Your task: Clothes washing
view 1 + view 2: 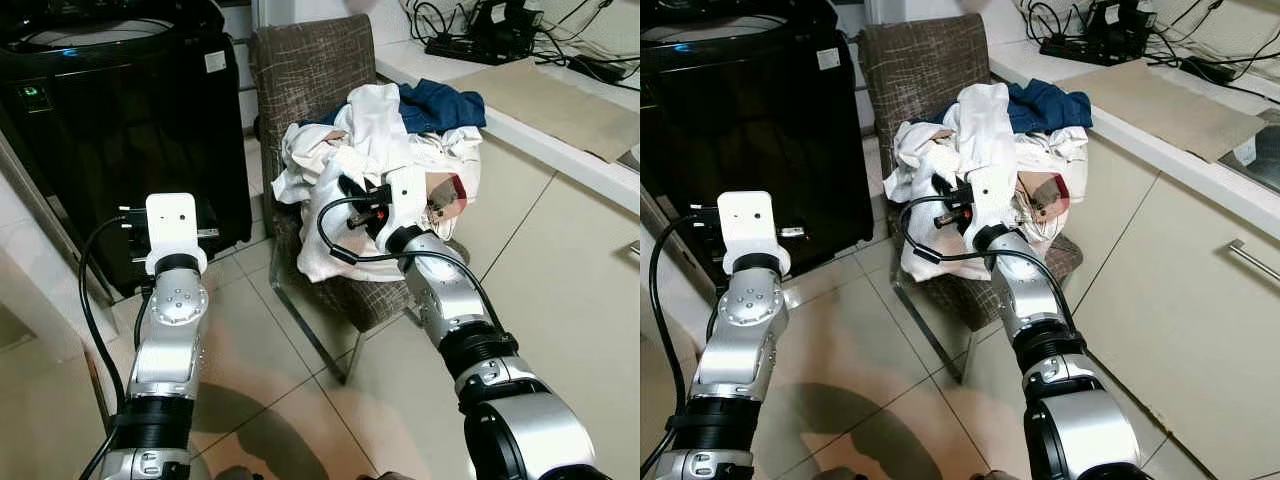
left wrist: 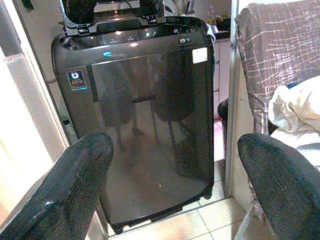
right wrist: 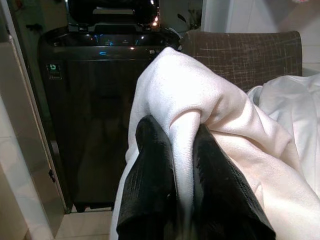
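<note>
- A tiled floor runs between a black washing machine on the robot's left and a long pale worktop on its right, with a brown woven chair standing between them
- On the chair seat lies a pile of laundry: mostly white pieces, with a dark blue garment near the top at the back
- The right gripper is at the front of the pile, its fingers pressed close together on a fold of white cloth (the fold bulges up above the fingertips)
- The left gripper is held out toward the front of the washing machine, its fingers spread wide with nothing between them
- Progress, as I judge it: early, since the pile looks nearly whole and nothing can be seen going into the machine; what is left is to lift the gripped piece clear, carry it across and drop it in, then repeat for the rest
- The wrist views show the machine's lid standing raised and its panel lit, which the head views cut off at the top; the head views in turn show the full pile and the worktop, which the wrist views miss
</note>
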You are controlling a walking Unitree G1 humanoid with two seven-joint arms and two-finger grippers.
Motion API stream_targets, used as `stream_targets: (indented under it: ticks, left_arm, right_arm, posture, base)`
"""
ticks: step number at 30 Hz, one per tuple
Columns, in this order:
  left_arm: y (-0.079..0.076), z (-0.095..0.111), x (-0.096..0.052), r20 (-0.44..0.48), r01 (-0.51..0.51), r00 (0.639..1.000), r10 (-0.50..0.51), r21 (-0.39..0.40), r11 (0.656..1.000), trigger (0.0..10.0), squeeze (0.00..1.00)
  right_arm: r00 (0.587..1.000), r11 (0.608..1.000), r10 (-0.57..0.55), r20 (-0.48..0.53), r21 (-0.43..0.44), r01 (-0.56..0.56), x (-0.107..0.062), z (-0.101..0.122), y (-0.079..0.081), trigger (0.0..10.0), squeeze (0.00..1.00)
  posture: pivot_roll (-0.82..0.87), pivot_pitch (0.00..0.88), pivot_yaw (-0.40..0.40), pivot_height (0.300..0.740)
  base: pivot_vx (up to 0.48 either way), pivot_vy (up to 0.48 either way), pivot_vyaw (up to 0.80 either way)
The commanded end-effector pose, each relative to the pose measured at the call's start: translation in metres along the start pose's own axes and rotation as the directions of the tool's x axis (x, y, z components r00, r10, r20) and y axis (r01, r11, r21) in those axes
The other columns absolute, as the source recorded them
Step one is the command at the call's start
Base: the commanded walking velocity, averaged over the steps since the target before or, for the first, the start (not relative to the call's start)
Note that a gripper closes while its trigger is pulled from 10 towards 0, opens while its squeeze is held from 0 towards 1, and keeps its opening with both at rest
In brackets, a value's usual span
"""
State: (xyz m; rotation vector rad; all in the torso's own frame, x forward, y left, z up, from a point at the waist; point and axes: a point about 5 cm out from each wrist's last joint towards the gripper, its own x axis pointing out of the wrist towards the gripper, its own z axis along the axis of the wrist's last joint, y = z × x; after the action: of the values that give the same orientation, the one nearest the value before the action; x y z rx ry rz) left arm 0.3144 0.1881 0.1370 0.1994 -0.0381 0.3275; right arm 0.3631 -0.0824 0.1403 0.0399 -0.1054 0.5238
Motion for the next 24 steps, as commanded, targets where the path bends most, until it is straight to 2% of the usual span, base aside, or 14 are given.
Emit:
stream_targets:
  ticks: [1, 2, 3, 4, 6, 11, 17, 24]
  left_arm:
    - [-0.001, 0.000, 0.000, -0.012, -0.005, 1.000, 0.005, -0.001, 1.000, 10.0, 0.00]
    - [0.000, 0.000, 0.001, -0.011, -0.005, 1.000, 0.004, -0.004, 1.000, 10.0, 0.00]
    - [-0.001, 0.000, 0.001, -0.012, -0.005, 1.000, 0.005, -0.008, 1.000, 10.0, 0.00]
    - [-0.001, 0.000, 0.001, -0.012, -0.005, 1.000, 0.005, -0.011, 1.000, 10.0, 0.00]
    - [-0.001, 0.000, 0.000, -0.012, -0.003, 1.000, 0.003, -0.013, 1.000, 10.0, 0.00]
    - [-0.004, 0.000, 0.000, -0.013, 0.004, 1.000, -0.005, -0.010, 1.000, 10.0, 0.00]
    - [-0.006, 0.000, -0.003, -0.014, 0.011, 1.000, -0.012, -0.060, 0.998, 10.0, 0.00]
    - [-0.001, 0.001, -0.003, -0.003, -0.004, 1.000, 0.004, -0.060, 0.998, 10.0, 0.00]
  right_arm:
    - [0.998, 0.998, -0.055, 0.023, -0.004, 0.055, 0.003, 0.008, -0.006, 10.0, 0.00]
    - [0.995, 0.995, -0.094, 0.009, -0.020, 0.095, 0.004, 0.008, -0.010, 10.0, 0.00]
    - [0.994, 0.994, -0.111, 0.021, 0.003, 0.111, 0.003, 0.010, -0.014, 10.0, 0.00]
    - [0.993, 0.994, -0.108, 0.042, 0.035, 0.106, 0.003, 0.012, -0.015, 10.0, 0.00]
    - [0.995, 0.995, -0.096, 0.020, 0.013, 0.096, 0.003, 0.011, -0.016, 10.0, 0.00]
    - [0.998, 0.998, -0.066, 0.025, -0.012, 0.066, 0.002, 0.010, -0.012, 10.0, 0.00]
    - [0.999, 0.999, -0.041, 0.020, -0.007, 0.041, 0.002, 0.008, -0.007, 10.0, 0.00]
    - [1.000, 1.000, -0.019, 0.019, -0.019, 0.020, 0.003, 0.007, -0.005, 10.0, 0.03]
  posture:
    - [-0.02, 0.000, -0.029, 0.740]
    - [-0.02, 0.000, -0.029, 0.740]
    - [-0.02, 0.000, -0.032, 0.740]
    - [-0.02, 0.000, -0.032, 0.740]
    - [-0.02, 0.000, -0.032, 0.740]
    - [-0.02, 0.000, -0.035, 0.740]
    - [-0.02, 0.000, -0.040, 0.740]
    - [-0.02, 0.000, -0.039, 0.740]
  base:
    - [0.000, 0.000, 0.00]
    - [0.000, 0.000, 0.00]
    - [0.000, 0.000, 0.00]
    - [0.000, 0.000, 0.00]
    - [0.000, 0.000, 0.00]
    - [0.000, 0.000, 0.56]
    - [0.000, 0.000, 0.50]
    - [0.370, 0.304, 0.47]
